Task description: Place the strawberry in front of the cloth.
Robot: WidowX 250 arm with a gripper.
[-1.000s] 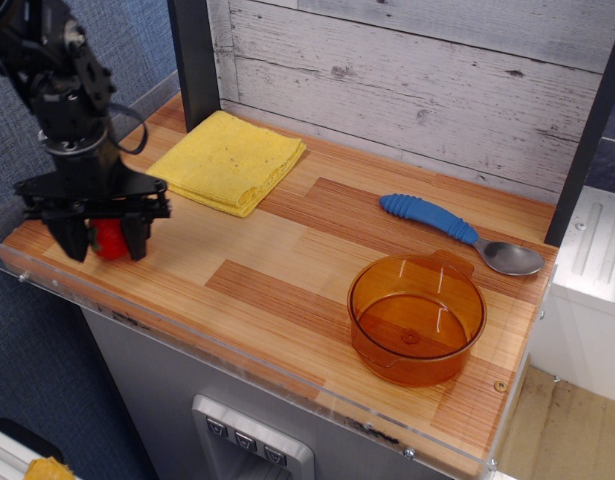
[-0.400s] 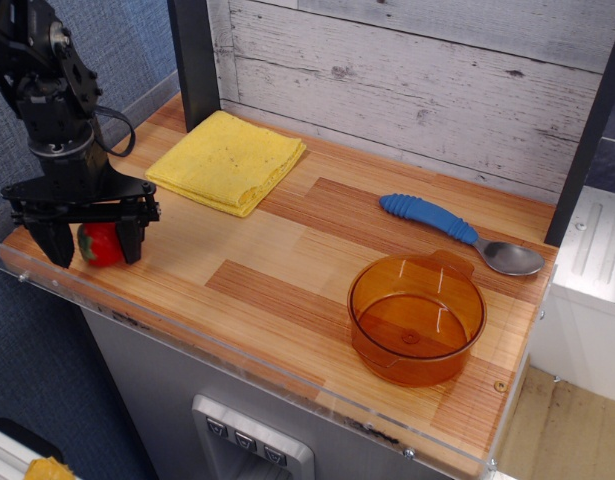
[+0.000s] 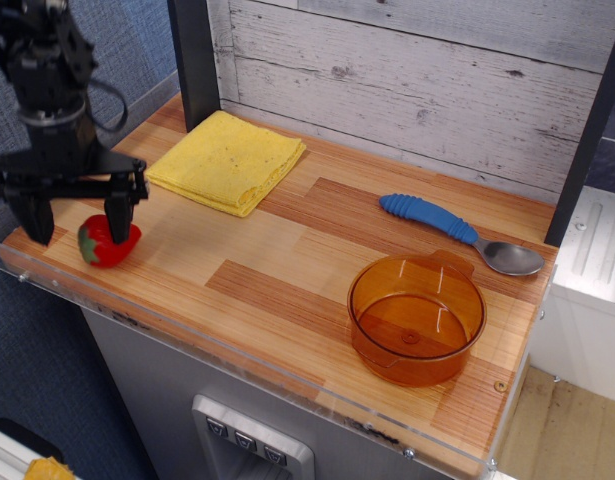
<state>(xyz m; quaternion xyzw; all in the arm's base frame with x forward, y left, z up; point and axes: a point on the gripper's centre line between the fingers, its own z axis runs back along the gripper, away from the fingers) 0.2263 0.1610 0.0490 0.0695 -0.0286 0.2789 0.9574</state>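
Gripper (image 3: 75, 222) at the tabletop's (image 3: 287, 290) front-left corner, jaws spread apart, holding nothing. Strawberry (image 3: 108, 243) lies on the wood just below it, near the front edge. Cloth (image 3: 227, 160) at back-left. Orange bowl (image 3: 416, 318) front right; blue-handled spoon (image 3: 457, 233) behind it.

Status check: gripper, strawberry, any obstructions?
Gripper open, above the strawberry. Strawberry on the counter, near side of the cloth. Nothing between them.

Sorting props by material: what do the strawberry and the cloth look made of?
The strawberry looks like hard plastic: its red skin is glossy, though the picture can't confirm it. The cloth looks like soft woven fabric: matte yellow, folded in layers.
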